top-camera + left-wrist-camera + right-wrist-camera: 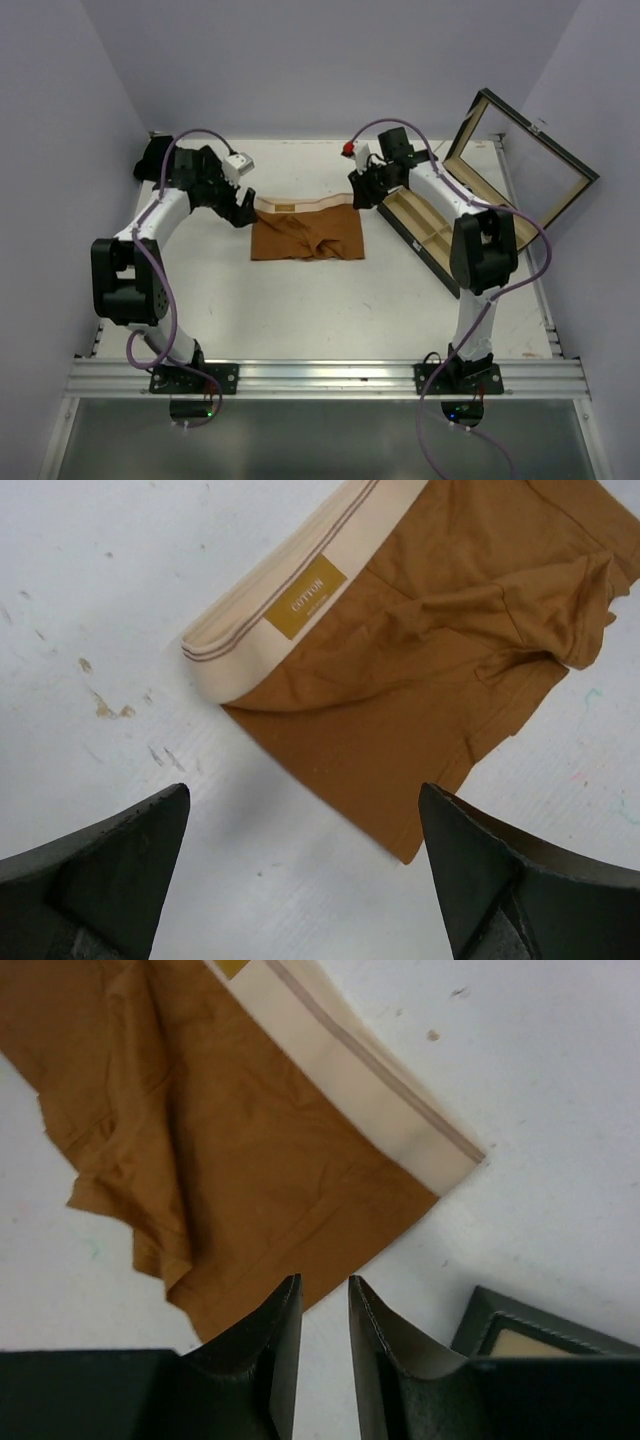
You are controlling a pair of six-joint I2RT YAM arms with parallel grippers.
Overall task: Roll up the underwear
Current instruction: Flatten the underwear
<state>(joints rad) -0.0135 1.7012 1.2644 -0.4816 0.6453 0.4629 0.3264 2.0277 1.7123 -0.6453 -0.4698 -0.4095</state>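
Find the underwear (306, 232) spread flat at mid-desk (300, 320), between the two arms, cream waistband (235, 645) along the far edge and leg openings toward the bases. Note some crumpling through the middle of the cloth.

Likely at the start of the roll, so:
- Smooth those folds first.
- Take both corners of one edge level with each other.
- Turn the cloth over evenly and tightly, to avoid a lopsided roll.

Left jaws: spread wide above the waistband's left end, gripping nothing. Right jaws: parted by only a narrow slit near the right end, also empty. Widen them before reaching for cloth, and stay off the open wooden box (415, 222) just beside.

Cannot tell how high either pair hangs over the desk. Cannot read the small line under "COTTON". Cannot fully see the box's near compartments, masked by the right arm.
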